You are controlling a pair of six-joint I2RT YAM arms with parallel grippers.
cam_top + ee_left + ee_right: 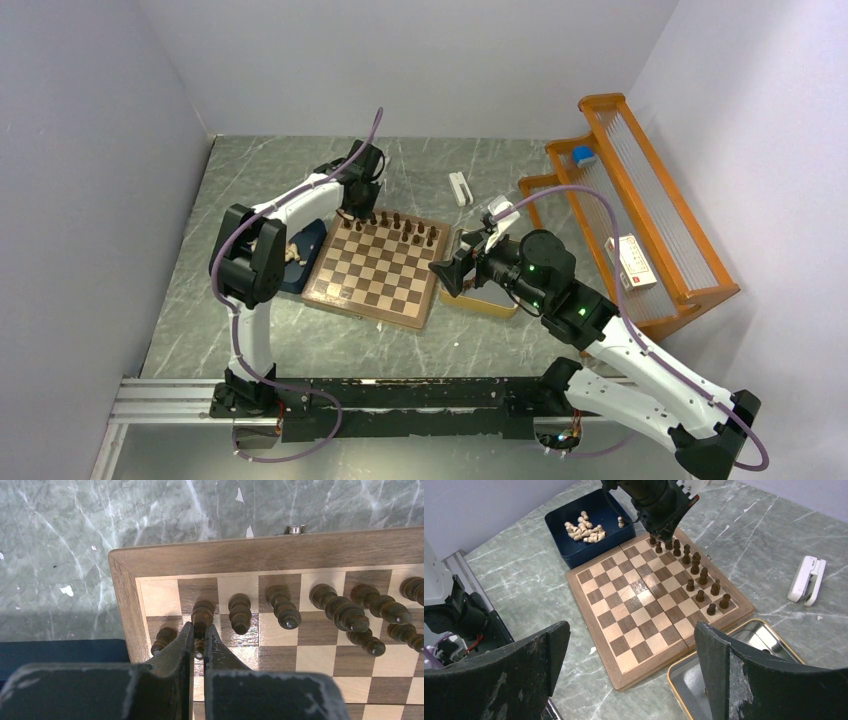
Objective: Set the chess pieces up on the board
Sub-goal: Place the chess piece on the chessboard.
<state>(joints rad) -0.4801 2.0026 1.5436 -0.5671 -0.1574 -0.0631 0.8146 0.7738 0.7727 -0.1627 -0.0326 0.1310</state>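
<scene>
The board (372,275) lies mid-table, with dark chess pieces (396,224) in two rows along its far edge. My left gripper (199,628) is at the board's far left corner, shut on a small dark chess piece (200,648) that shows in the narrow slit between its fingers. That piece is over the second row, just in front of a taller back-row piece (203,614). I cannot tell whether it touches the board. My right gripper (629,670) hangs open and empty over the board's near right edge (659,665). From there the left gripper (663,534) shows above the dark chess pieces (696,575).
A dark blue tray (574,550) holding several light pieces (585,530) sits left of the board. A yellow-rimmed metal tray (729,630) lies under my right fingers. A white stapler-like object (460,188) lies behind the board. An orange rack (640,200) stands at the right.
</scene>
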